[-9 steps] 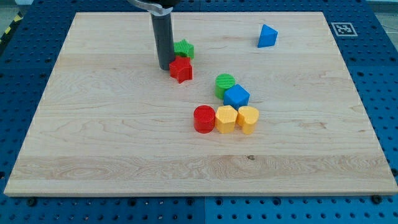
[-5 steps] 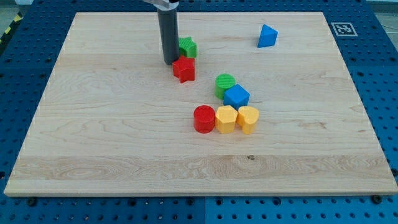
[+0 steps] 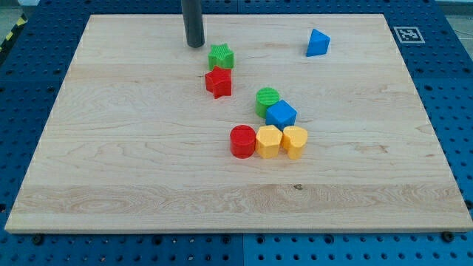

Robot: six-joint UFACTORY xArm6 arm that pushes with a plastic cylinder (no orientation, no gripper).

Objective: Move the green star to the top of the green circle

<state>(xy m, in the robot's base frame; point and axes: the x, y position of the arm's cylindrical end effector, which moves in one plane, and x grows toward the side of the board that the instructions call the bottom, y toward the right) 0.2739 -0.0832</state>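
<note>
green star [image 3: 220,56] (ridged) | red star [image 3: 219,82] | blue triangle [image 3: 318,43] | pale wood board [image 3: 111,148]

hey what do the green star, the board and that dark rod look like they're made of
Green star: probably plastic, matte, with fine ridged lines across its top, possibly 3D-printed.
Board: light wood, smooth, with visible grain streaks and a small dark knot.
Rod: dark grey, smooth, faint sheen; metal or hard plastic, cannot tell. My tip stands apart from the green star, toward the view's top left of it.

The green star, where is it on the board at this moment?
The green star lies in the upper middle of the board, directly above the red star, seemingly touching it. My tip stands just up-left of it, and the green circle lies down-right.
</note>
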